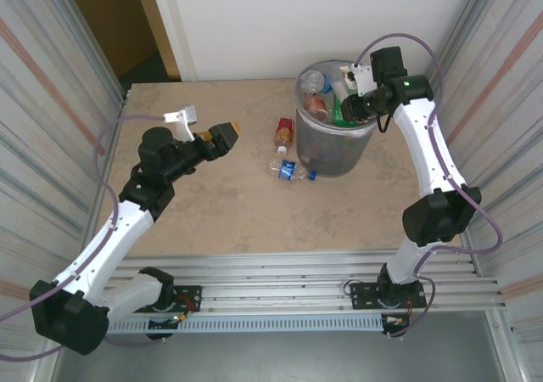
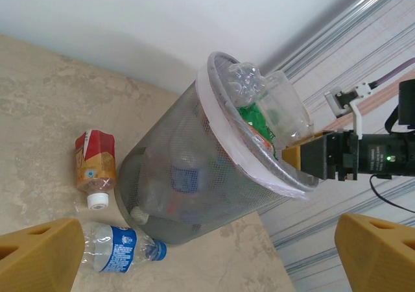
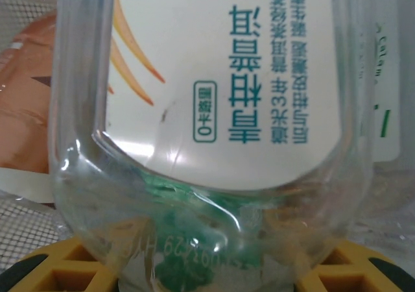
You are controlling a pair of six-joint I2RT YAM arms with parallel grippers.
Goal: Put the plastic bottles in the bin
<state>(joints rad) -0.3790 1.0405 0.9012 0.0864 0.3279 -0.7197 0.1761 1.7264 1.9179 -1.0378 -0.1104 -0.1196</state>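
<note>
The table (image 1: 237, 212) carries everything. Seen from above, the bin (image 1: 335, 148) stands toward its 1 o'clock corner, a grey mesh drum with a clear liner folded over the rim. It is heaped to the brim with green, clear and red-labelled bottles, so anything added has to go on top of the pile rather than drop inside.

The right claw (image 1: 349, 108) reaches in over the rim at about the bin's 2 o'clock. It is pinching a clear bottle (image 3: 214, 110) with a white label and teal print. The yellow fingers (image 3: 58, 269) grip it near its rounded end, so the body hangs over the heap. That looks like the point of release, judging by how far over the rim it is held.

The left claw (image 1: 222, 136) hovers at roughly 10 o'clock from the table's middle. It is spread wide with nothing in it and points toward the bin, probably set up for the next pick.

Two bottles lie loose on the table. A brown-labelled bottle (image 1: 285, 132) with a white cap is at the bin's 9 o'clock, and a blue-labelled bottle (image 1: 293, 171) with a blue cap is at its 8 o'clock. Both lie on their sides just beside the mesh wall.
</note>
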